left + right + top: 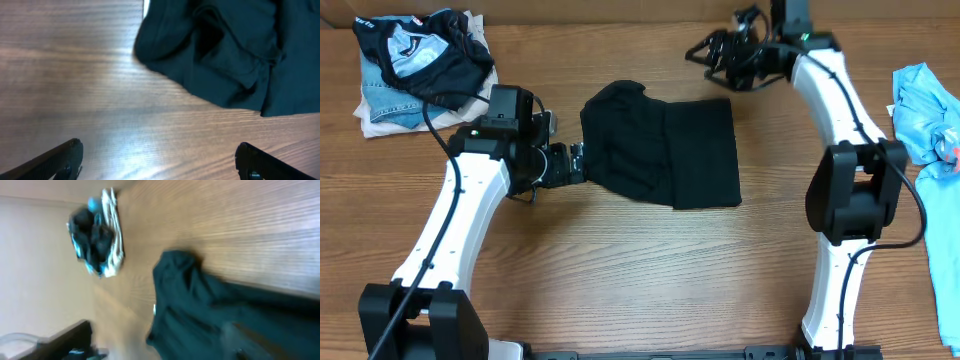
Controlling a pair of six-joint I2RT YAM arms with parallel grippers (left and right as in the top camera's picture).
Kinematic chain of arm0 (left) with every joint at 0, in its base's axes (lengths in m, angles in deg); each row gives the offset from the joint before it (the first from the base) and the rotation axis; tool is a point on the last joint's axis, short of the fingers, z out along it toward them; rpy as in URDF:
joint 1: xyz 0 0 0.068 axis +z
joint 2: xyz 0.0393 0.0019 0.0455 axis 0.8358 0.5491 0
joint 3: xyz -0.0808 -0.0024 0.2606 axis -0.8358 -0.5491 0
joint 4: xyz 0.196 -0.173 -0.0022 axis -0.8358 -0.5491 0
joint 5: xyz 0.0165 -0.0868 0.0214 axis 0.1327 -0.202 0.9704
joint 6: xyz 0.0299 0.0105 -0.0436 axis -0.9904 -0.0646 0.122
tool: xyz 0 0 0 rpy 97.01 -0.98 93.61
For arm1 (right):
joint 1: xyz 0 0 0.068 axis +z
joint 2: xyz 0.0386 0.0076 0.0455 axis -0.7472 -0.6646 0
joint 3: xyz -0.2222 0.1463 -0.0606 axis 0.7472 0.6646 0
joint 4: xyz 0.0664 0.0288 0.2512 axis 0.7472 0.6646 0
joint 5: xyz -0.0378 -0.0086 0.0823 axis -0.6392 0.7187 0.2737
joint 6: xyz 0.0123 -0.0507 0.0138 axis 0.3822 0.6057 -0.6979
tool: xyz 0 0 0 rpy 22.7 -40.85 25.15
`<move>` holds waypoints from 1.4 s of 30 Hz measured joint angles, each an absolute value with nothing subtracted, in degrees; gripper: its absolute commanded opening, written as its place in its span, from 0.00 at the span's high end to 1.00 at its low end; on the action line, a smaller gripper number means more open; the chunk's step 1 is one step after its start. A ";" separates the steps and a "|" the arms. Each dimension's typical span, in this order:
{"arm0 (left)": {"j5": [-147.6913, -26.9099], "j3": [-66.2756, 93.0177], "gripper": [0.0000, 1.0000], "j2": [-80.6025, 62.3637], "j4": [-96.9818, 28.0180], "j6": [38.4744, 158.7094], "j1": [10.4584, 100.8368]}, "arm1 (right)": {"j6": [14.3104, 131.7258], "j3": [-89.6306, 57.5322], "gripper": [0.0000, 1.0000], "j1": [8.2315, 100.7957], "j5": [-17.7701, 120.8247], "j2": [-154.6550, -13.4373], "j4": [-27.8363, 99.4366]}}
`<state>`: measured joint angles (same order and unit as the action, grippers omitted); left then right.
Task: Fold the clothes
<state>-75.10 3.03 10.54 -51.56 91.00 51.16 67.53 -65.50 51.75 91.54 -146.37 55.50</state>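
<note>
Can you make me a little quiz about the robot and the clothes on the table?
1. True or false: the left gripper is holding the black T-shirt.
2. The pile of clothes lies on whose side? A) the left arm B) the right arm C) exactly in the middle
3. Fill in: the garment beside the right arm is light ____.
Key: 1 false; 2 A; 3 blue.
</note>
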 measured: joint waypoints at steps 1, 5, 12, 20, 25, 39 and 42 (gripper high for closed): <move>-75.83 2.33 0.00 10.67 -50.43 90.01 51.16 | 68.69 -69.04 0.00 51.60 90.79 -146.37 60.31; -77.57 1.33 0.00 13.21 -46.45 87.61 51.16 | 73.02 -83.40 0.00 51.11 83.82 -146.41 79.83; -79.85 2.14 0.00 23.98 -38.73 86.76 51.16 | 75.64 -100.65 0.00 51.01 69.42 -145.28 99.87; -85.99 9.79 0.00 33.91 -35.85 86.73 51.16 | 76.36 -101.19 0.00 51.01 66.38 -140.12 100.09; -87.78 12.34 0.00 34.67 -34.71 86.76 51.16 | 76.45 -101.41 0.00 51.01 66.20 -139.01 100.14; -83.67 13.41 0.00 37.93 -31.04 86.58 51.18 | 76.45 -100.93 0.00 52.62 67.08 -139.01 100.18; -83.28 14.05 0.00 38.67 -29.77 86.56 51.16 | 76.47 -100.89 0.00 53.87 67.12 -139.01 100.16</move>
